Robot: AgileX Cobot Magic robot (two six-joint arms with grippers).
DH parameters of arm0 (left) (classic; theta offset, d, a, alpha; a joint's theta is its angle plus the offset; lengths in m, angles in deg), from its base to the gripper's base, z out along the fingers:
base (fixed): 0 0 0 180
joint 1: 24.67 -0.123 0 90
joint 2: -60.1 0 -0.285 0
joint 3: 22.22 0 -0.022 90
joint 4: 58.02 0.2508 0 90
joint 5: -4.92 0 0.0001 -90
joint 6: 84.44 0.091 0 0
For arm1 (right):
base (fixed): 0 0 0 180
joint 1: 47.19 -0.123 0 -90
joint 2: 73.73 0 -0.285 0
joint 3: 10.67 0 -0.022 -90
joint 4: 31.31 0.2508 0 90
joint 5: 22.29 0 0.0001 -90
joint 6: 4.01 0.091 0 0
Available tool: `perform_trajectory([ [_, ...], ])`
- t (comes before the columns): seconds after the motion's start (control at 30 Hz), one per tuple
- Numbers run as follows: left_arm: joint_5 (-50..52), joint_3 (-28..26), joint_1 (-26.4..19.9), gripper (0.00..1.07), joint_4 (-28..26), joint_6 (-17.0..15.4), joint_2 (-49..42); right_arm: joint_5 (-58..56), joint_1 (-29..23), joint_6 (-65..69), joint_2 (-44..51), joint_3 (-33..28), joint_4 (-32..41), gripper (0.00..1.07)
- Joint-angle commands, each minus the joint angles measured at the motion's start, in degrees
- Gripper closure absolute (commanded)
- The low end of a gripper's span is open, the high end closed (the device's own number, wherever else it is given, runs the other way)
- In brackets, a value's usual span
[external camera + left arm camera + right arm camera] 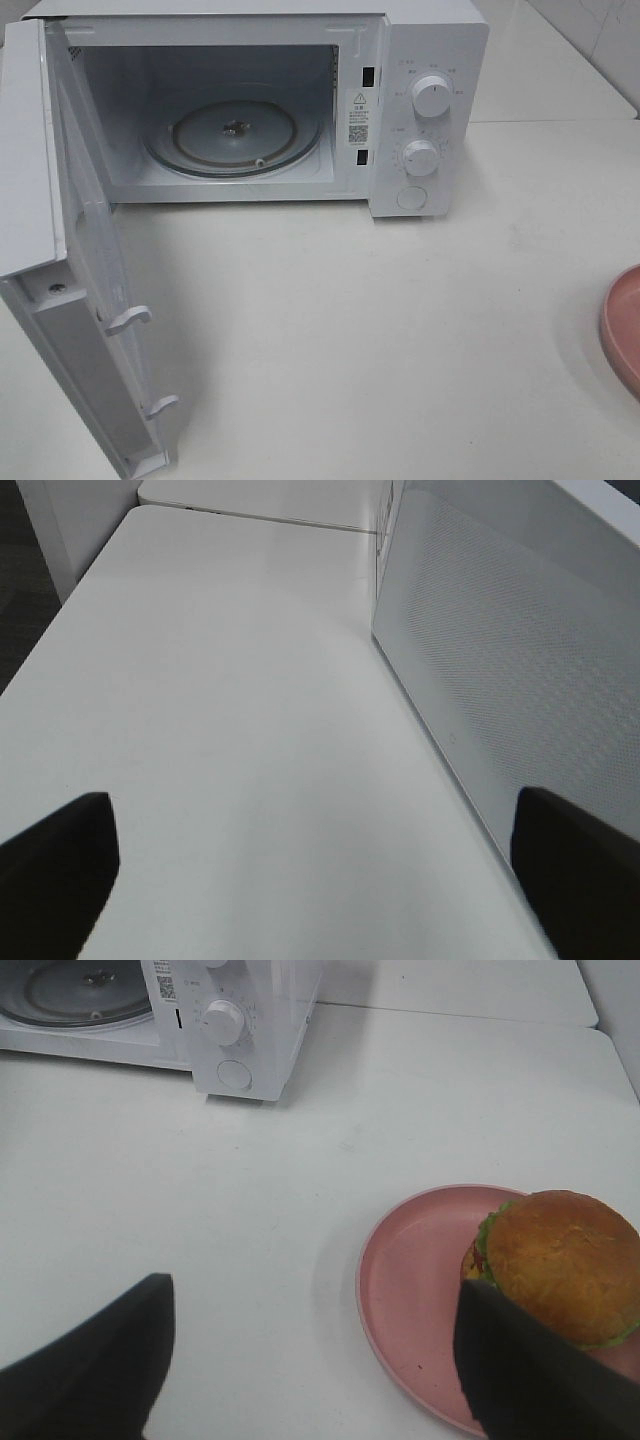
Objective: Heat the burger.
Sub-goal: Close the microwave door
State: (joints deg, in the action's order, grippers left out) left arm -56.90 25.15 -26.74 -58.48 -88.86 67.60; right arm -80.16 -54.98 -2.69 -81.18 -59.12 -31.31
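The microwave [240, 100] stands at twelve o'clock on the white table [380, 340], its door [70, 290] swung fully open toward nine o'clock, and the glass turntable [235, 135] inside is bare. The burger [560, 1265] is not yet in the oven: the right wrist view shows it sitting on the pink plate [420, 1290], off-centre and close to one rim, while the overhead view catches only a sliver of that plate at three o'clock, at the table's edge of the frame.

The right gripper [310, 1370] hovers just short of the plate, its fingers [525, 1370] spread wide with nothing between them; one finger already overlaps the burger's side in the view. The left gripper [320, 865] is also fully spread and empty, held high beside the outer face of the open door.

Several things could go wrong from here, as I judge it. The bun looks glossy and the stack is layered, so a squeeze too high may slide the top off or crush it. Closing on the plate rim instead could tip the burger off, since it sits off-centre. On the way toward twelve o'clock, the load could clip the cavity's front frame. The left arm, parked so near the door, could nudge it partly shut.
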Motion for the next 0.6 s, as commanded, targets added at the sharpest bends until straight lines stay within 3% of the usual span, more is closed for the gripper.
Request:
perform_trajectory([
  [0.03, 0.57, 0.06, -0.17, 0.06, 0.11, 0.11, -0.86, 0.97, 0.46, -0.34, 1.43, -0.17, -0.34, 0.31],
  [0.37, 3.27, -2.23, -0.17, 0.10, 0.46, -0.06, 4.18, 0.97, 0.46, -0.34, 1.43, -0.17, -0.34, 0.31],
  [0.53, 8.02, -2.23, -0.17, 0.25, 0.46, -0.06, 10.89, 0.97, 0.46, -0.34, 1.43, -0.17, -0.34, 0.31],
  [0.6, 10.77, -2.23, -0.17, 0.38, 0.46, -0.06, 15.13, 0.97, 0.46, -0.34, 1.43, -0.17, -0.34, 0.31],
])
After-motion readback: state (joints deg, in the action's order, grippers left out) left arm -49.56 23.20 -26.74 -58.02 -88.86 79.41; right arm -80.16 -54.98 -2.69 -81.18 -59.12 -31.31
